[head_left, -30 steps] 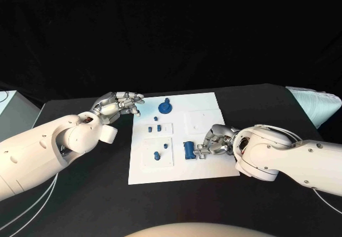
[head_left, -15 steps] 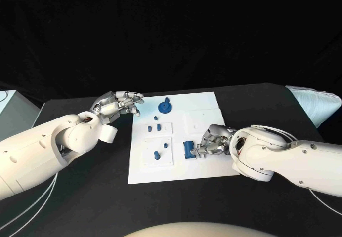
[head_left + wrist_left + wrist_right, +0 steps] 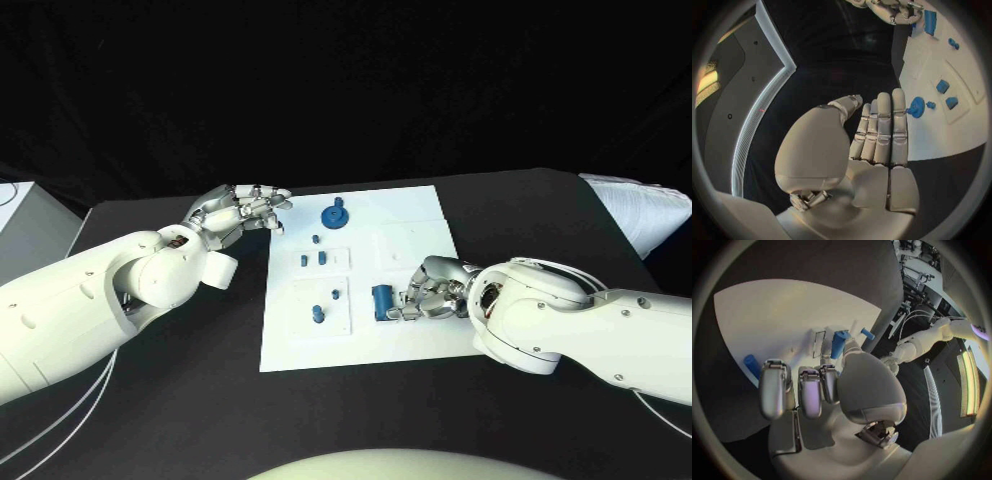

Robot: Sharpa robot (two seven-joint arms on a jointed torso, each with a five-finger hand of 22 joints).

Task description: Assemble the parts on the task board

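The white task board [image 3: 411, 225] lies mid-table. On its lower middle stands an upright blue block [image 3: 382, 301]; my right hand [image 3: 430, 288] reaches in from the right and has its thumb and fingertips just beside it. The same block [image 3: 839, 343] rises just beyond that hand's fingers in the right wrist view. My left hand [image 3: 242, 210] hovers off the board's upper left corner, holding nothing, its fingers [image 3: 882, 125] stretched out side by side. A blue disc with a knob [image 3: 335, 216] sits near the board's top. Small blue pieces [image 3: 313, 260] lie in its left column, with a peg [image 3: 316, 316] lower down.
A stack of white material [image 3: 642, 210] lies at the table's far right edge. A pale box [image 3: 18, 225] stands off the table at the left. Black table [image 3: 202, 400] stretches in front of the board.
My right hand has edged slightly left across the board, closing in on the blue block, which has barely shifted. The left hand has stayed where it was.
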